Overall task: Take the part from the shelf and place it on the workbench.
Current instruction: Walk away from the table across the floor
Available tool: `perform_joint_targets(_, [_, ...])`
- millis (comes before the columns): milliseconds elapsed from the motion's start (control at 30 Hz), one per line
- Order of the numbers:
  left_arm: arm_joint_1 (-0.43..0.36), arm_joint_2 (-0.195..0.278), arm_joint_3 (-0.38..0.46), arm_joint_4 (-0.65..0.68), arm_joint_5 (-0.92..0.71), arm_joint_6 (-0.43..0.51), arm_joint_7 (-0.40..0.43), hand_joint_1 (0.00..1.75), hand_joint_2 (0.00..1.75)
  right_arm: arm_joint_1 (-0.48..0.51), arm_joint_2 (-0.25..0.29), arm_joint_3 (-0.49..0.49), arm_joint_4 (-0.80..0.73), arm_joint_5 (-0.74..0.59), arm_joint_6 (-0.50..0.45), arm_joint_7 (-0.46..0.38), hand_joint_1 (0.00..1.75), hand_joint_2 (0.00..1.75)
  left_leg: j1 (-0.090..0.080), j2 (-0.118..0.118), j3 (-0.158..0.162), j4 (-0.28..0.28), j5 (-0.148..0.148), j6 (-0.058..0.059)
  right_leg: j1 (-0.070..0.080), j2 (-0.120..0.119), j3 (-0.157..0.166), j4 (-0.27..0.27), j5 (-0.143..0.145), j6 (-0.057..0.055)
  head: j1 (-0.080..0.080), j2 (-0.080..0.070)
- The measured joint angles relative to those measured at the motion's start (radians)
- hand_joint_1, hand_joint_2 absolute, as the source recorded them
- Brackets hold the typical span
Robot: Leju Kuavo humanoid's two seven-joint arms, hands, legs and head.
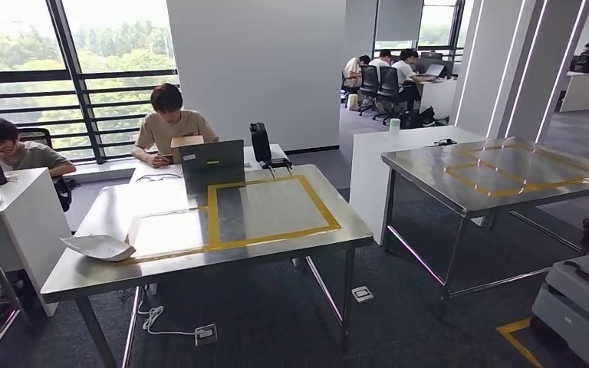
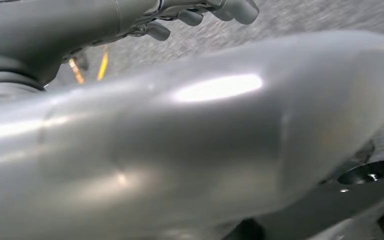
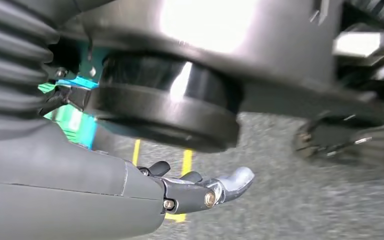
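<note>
Close under the left hand (image 2: 145,22), a smooth silver part (image 2: 205,145) lies just beside the curled fingers (image 2: 190,17), grip indiscernible, long axis alongside them. Right hand (image 3: 200,190) holds nothing, fingers loosely extended.

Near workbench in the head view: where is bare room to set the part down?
Inside the yellow tape frame the workbench is bare steel. The middle of its back edge is crowded by the laptop; a white curved part sits at the front-left corner. The second bench on the right is bare.
</note>
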Motion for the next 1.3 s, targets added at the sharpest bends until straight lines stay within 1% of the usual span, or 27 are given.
perform_joint_targets(67, [0.004, 0.002, 0.000, 0.000, 0.006, 0.000, 0.005, 0.00, 0.00, 0.003, -0.001, 0.005, 0.000, 0.004, -0.002, 0.001, 0.00, 1.75, 0.001, -0.003, 0.089, -0.127, 0.009, -0.002, -0.002, 0.000, -0.025, 0.015, 0.009, 0.011, 0.000, 0.000])
perform_joint_targets(100, [0.004, 0.003, 0.000, 0.000, 0.008, 0.000, 0.006, 0.00, 0.00, 0.003, -0.001, 0.008, 0.000, 0.006, -0.004, 0.001, 0.00, 1.75, 0.000, -0.005, 0.115, -0.173, 0.002, 0.002, -0.002, 0.000, -0.033, 0.021, 0.015, 0.016, 0.001, 0.000])
perform_joint_targets(133, [0.005, 0.003, 0.000, 0.000, 0.009, 0.001, 0.006, 0.00, 0.00, 0.003, -0.002, 0.011, 0.000, 0.010, -0.007, 0.001, 0.00, 1.75, -0.003, -0.007, 0.124, -0.197, -0.008, 0.009, -0.001, -0.001, -0.038, 0.023, 0.021, 0.022, 0.001, 0.000])
perform_joint_targets(200, [0.009, 0.005, 0.000, 0.001, 0.012, 0.005, 0.003, 0.00, 0.00, 0.001, -0.001, 0.020, 0.000, 0.023, -0.008, 0.001, 0.00, 1.75, -0.006, -0.006, 0.113, -0.205, 0.001, 0.029, -0.003, 0.001, -0.044, 0.024, 0.032, 0.032, 0.001, 0.000])
perform_joint_targets(233, [0.011, 0.007, 0.000, 0.002, 0.014, 0.010, 0.000, 0.00, 0.00, -0.001, -0.001, 0.026, 0.000, 0.030, -0.007, 0.003, 0.00, 1.75, -0.006, -0.004, 0.107, -0.205, 0.008, 0.041, -0.005, 0.003, -0.050, 0.030, 0.022, 0.037, 0.001, 0.000])
perform_joint_targets(300, [0.014, 0.010, 0.001, 0.003, 0.021, 0.019, -0.007, 0.00, 0.00, -0.011, -0.001, 0.036, 0.000, 0.040, -0.003, 0.012, 0.00, 1.75, -0.005, 0.000, 0.092, -0.207, 0.027, 0.061, -0.008, 0.006, -0.073, 0.093, -0.049, 0.047, 0.001, 0.000])
perform_joint_targets(367, [0.016, 0.011, 0.002, 0.003, 0.029, 0.026, -0.014, 0.00, 0.00, -0.026, -0.001, 0.044, 0.000, 0.045, 0.000, 0.023, 0.00, 1.75, -0.007, 0.002, 0.068, -0.204, 0.046, 0.068, -0.009, 0.007, -0.106, 0.220, -0.148, 0.053, 0.002, 0.000])
perform_joint_targets(400, [0.016, 0.011, 0.003, 0.003, 0.035, 0.029, -0.018, 0.00, 0.00, -0.031, -0.001, 0.046, 0.000, 0.047, 0.001, 0.028, 0.00, 1.75, -0.008, 0.003, 0.055, -0.202, 0.055, 0.069, -0.009, 0.007, -0.116, 0.282, -0.177, 0.053, 0.002, 0.000])
perform_joint_targets(433, [0.017, 0.011, 0.004, 0.003, 0.038, 0.031, -0.020, 0.00, 0.00, -0.035, -0.001, 0.047, 0.000, 0.048, 0.001, 0.032, 0.00, 1.75, -0.009, 0.004, 0.040, -0.198, 0.063, 0.070, -0.009, 0.007, -0.115, 0.319, -0.183, 0.053, 0.002, 0.000])
perform_joint_targets(467, [0.017, 0.011, 0.005, 0.003, 0.042, 0.033, -0.023, 0.00, 0.00, -0.038, -0.001, 0.048, 0.000, 0.048, 0.000, 0.037, 0.00, 1.75, -0.010, 0.004, 0.027, -0.194, 0.070, 0.069, -0.008, 0.007, -0.097, 0.322, -0.167, 0.050, 0.002, 0.000])
perform_joint_targets(533, [0.016, 0.010, 0.007, 0.003, 0.040, 0.035, -0.030, 0.00, 0.00, -0.045, 0.000, 0.050, 0.000, 0.047, -0.007, 0.039, 0.00, 1.75, -0.010, 0.003, 0.002, -0.184, 0.084, 0.065, -0.007, 0.008, -0.010, 0.216, -0.108, 0.042, 0.002, 0.000])
perform_joint_targets(600, [0.013, 0.006, 0.009, 0.003, 0.027, 0.033, -0.034, 0.00, 0.00, -0.057, 0.001, 0.053, 0.000, 0.042, -0.016, 0.033, 0.00, 1.75, -0.010, 0.003, -0.013, -0.179, 0.098, 0.056, -0.001, 0.009, 0.085, 0.073, -0.098, 0.032, 0.002, 0.000])
perform_joint_targets(667, [0.007, 0.001, 0.009, 0.003, 0.007, 0.026, -0.035, 0.00, 0.00, -0.064, 0.003, 0.053, 0.000, 0.032, -0.020, 0.022, 0.00, 1.75, -0.007, 0.004, -0.017, -0.182, 0.115, 0.044, 0.007, 0.011, 0.114, 0.014, -0.111, 0.024, 0.001, 0.000])
perform_joint_targets(733, [0.001, -0.003, 0.009, 0.003, -0.010, 0.018, -0.034, 0.00, 0.00, -0.065, 0.004, 0.053, 0.000, 0.017, -0.018, 0.012, 0.00, 1.75, -0.004, 0.004, -0.019, -0.186, 0.129, 0.031, 0.007, 0.010, 0.103, 0.006, -0.095, 0.012, 0.002, 0.000])
perform_joint_targets(767, [-0.001, -0.004, 0.009, 0.003, -0.016, 0.014, -0.033, 0.00, 0.00, -0.064, 0.004, 0.053, 0.000, 0.010, -0.018, 0.008, 0.00, 1.75, -0.004, 0.003, -0.026, -0.179, 0.119, 0.025, 0.005, 0.009, 0.095, 0.003, -0.084, 0.005, 0.002, 0.000])
perform_joint_targets(833, [-0.004, -0.005, 0.009, 0.003, -0.024, 0.007, -0.028, 0.00, 0.00, -0.061, 0.004, 0.050, 0.000, -0.003, -0.016, 0.004, 0.00, 1.75, -0.002, 0.001, -0.047, -0.116, 0.042, 0.016, 0.001, 0.006, 0.072, -0.002, -0.061, -0.008, 0.001, 0.000])
perform_joint_targets(900, [-0.009, -0.005, 0.009, 0.003, -0.028, 0.004, -0.025, 0.00, 0.00, -0.051, 0.004, 0.047, 0.000, -0.011, -0.015, 0.006, 0.00, 1.75, -0.001, 0.000, -0.070, 0.002, -0.051, 0.009, 0.003, 0.004, 0.044, 0.000, -0.039, -0.011, -0.001, 0.000])
perform_joint_targets(933, [-0.011, -0.005, 0.009, 0.003, -0.028, 0.005, -0.024, 0.00, 0.00, -0.044, 0.004, 0.045, 0.000, -0.013, -0.014, 0.009, 0.00, 1.75, -0.001, 0.000, -0.072, 0.053, -0.066, 0.007, 0.004, 0.003, 0.027, 0.003, -0.028, -0.011, -0.001, 0.000])
perform_joint_targets(967, [-0.012, -0.004, 0.009, 0.003, -0.028, 0.005, -0.024, 0.00, 0.00, -0.037, 0.003, 0.045, 0.000, -0.016, -0.014, 0.011, 0.00, 1.75, -0.001, 0.000, -0.065, 0.083, -0.055, 0.006, 0.005, 0.001, 0.010, 0.006, -0.016, -0.011, -0.001, 0.000])
perform_joint_targets(1000, [-0.012, -0.004, 0.009, 0.003, -0.029, 0.006, -0.024, 0.00, 0.00, -0.030, 0.003, 0.045, 0.000, -0.018, -0.014, 0.012, 0.00, 1.75, -0.001, 0.000, -0.043, 0.083, -0.026, 0.006, 0.006, 0.000, -0.008, 0.009, -0.004, -0.010, -0.001, 0.000])
perform_joint_targets(1033, [-0.012, -0.004, 0.009, 0.003, -0.030, 0.007, -0.023, 0.00, 0.00, -0.023, 0.002, 0.044, 0.000, -0.019, -0.015, 0.011, 0.00, 1.75, -0.001, 0.000, -0.006, 0.051, 0.005, 0.008, 0.006, -0.001, -0.025, 0.014, 0.007, -0.008, -0.001, 0.000])
perform_joint_targets(1067, [-0.013, -0.003, 0.009, 0.003, -0.032, 0.008, -0.023, 0.00, 0.00, -0.018, 0.002, 0.044, 0.000, -0.021, -0.017, 0.009, 0.00, 1.75, -0.002, 0.000, 0.044, -0.009, 0.013, 0.012, 0.007, 0.000, -0.040, 0.018, 0.018, -0.005, -0.001, 0.000])
perform_joint_targets(1133, [-0.015, -0.002, 0.009, 0.001, -0.033, 0.014, -0.024, 0.00, 0.00, -0.012, 0.001, 0.043, 0.000, -0.027, -0.022, 0.008, 0.00, 1.75, -0.006, -0.001, 0.140, -0.152, -0.015, 0.023, 0.008, 0.000, -0.058, 0.023, 0.039, 0.004, 0.000, 0.000])
perform_joint_targets(1167, [-0.015, -0.002, 0.009, 0.000, -0.033, 0.018, -0.024, 0.00, 0.00, -0.010, 0.001, 0.042, 0.000, -0.031, -0.025, 0.009, 0.00, 1.75, -0.010, -0.001, 0.166, -0.199, -0.035, 0.029, 0.007, -0.001, -0.062, 0.023, 0.049, 0.010, 0.000, 0.000])
perform_joint_targets(1233, [-0.011, -0.001, 0.009, 0.001, -0.032, 0.029, -0.024, 0.00, 0.00, -0.007, 0.001, 0.038, 0.000, -0.036, -0.025, 0.016, 0.00, 1.75, -0.014, 0.000, 0.167, -0.225, -0.032, 0.045, 0.004, 0.000, -0.066, 0.016, 0.070, 0.022, -0.001, 0.000])
perform_joint_targets(1267, [-0.007, 0.000, 0.009, 0.002, -0.032, 0.037, -0.023, 0.00, 0.00, -0.005, 0.000, 0.037, 0.000, -0.036, -0.023, 0.019, 0.00, 1.75, -0.014, 0.003, 0.159, -0.227, -0.020, 0.054, 0.003, 0.002, -0.071, 0.019, 0.065, 0.028, -0.001, 0.000])
perform_joint_targets(1300, [-0.002, 0.001, 0.009, 0.002, -0.032, 0.047, -0.023, 0.00, 0.00, -0.004, -0.001, 0.036, 0.000, -0.034, -0.020, 0.020, 0.00, 1.75, -0.012, 0.006, 0.148, -0.229, -0.008, 0.062, 0.001, 0.005, -0.078, 0.036, 0.038, 0.035, 0.000, 0.000])
